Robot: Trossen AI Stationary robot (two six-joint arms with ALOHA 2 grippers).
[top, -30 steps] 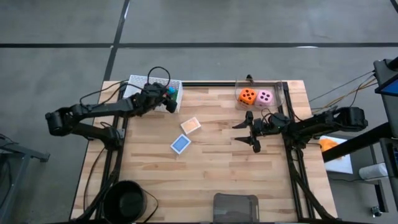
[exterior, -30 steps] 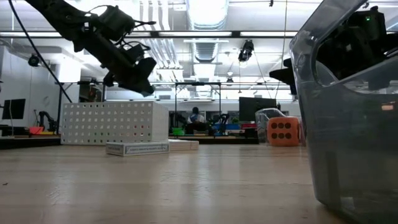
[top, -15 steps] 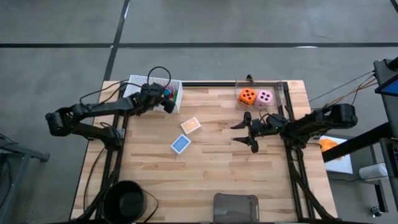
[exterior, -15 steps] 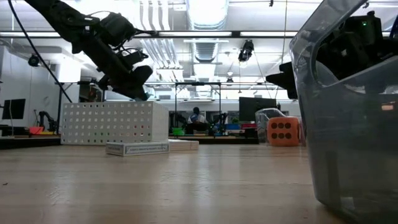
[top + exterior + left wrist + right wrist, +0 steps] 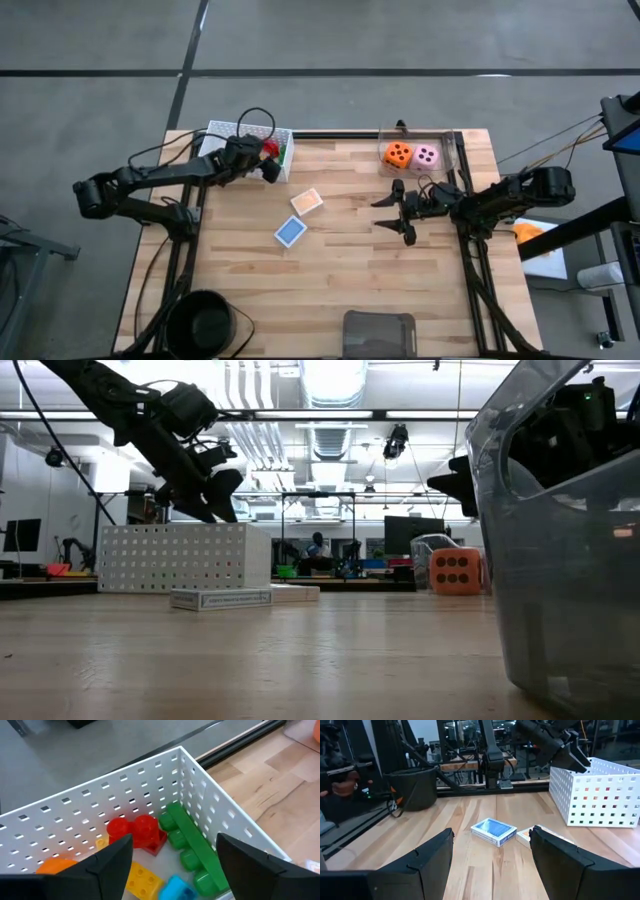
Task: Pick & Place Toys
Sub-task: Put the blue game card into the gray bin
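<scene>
1. High view: the left gripper [image 5: 268, 162] hangs empty over the basket [image 5: 222, 130]. The blue card [image 5: 290, 232] and the peach card [image 5: 307, 201] lie on the table between the arms.
2. Low view: both cards lie flat before the basket.
3. Left wrist view: jaws apart, empty; the bricks [image 5: 165, 845] lie below, in the basket.
4. Right wrist view: the right gripper [image 5: 490, 857] is open, facing the blue card, which looks the nearer.
</scene>
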